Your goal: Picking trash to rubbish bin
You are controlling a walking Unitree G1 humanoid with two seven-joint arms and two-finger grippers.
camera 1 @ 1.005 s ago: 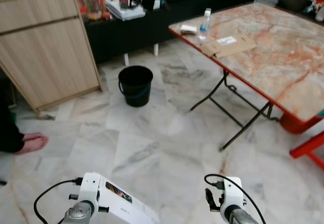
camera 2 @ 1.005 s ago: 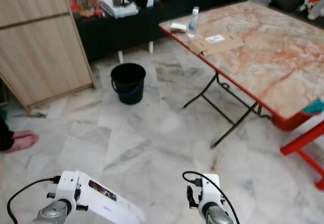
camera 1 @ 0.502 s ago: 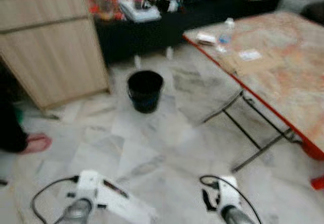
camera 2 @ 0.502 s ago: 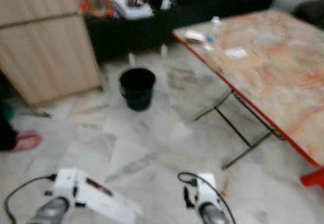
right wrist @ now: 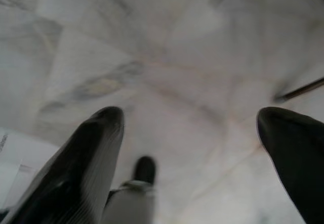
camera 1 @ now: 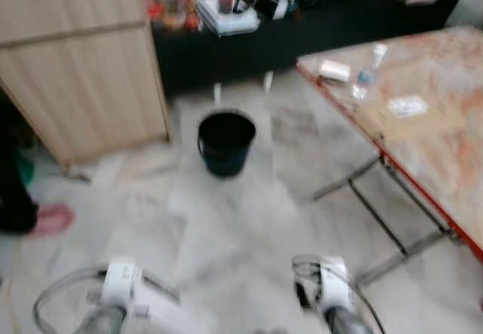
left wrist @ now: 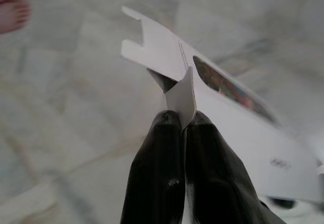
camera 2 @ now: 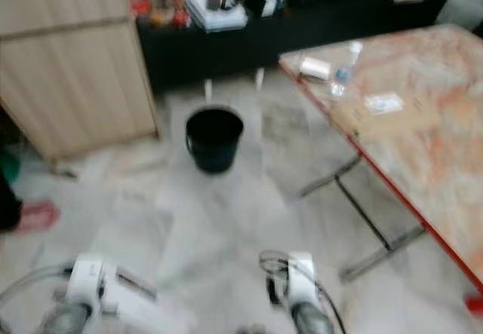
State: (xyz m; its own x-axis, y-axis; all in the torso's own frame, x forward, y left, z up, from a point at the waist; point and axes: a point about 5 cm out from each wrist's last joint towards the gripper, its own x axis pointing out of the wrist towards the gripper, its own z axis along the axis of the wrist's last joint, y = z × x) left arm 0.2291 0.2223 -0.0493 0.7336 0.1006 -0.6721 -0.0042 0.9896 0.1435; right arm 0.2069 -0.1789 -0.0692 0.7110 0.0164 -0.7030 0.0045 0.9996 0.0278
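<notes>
The left end effector (left wrist: pixel 183 125) pinches a white carton (left wrist: pixel 223 113); the right end effector (right wrist: pixel 190 128) gapes wide; a black bin (camera 1: pixel 226 142) stands far ahead.

Pale grey-veined marble floor (camera 1: pixel 226 228) tiles fill the middle and lower part of the frame, blurred throughout. At upper left stands a light wooden cabinet (camera 1: pixel 83 70), and beside it along the top runs a low black sideboard (camera 1: pixel 302 29) crowded with small items too blurred to make out. The right side holds a folding desk (camera 1: pixel 445 145) — orange-veined marble-look top, red edge, thin dark crossed legs (camera 1: pixel 392 221) — while a person's bare foot (camera 1: pixel 49 219) rests on the tiles at the left edge.
</notes>
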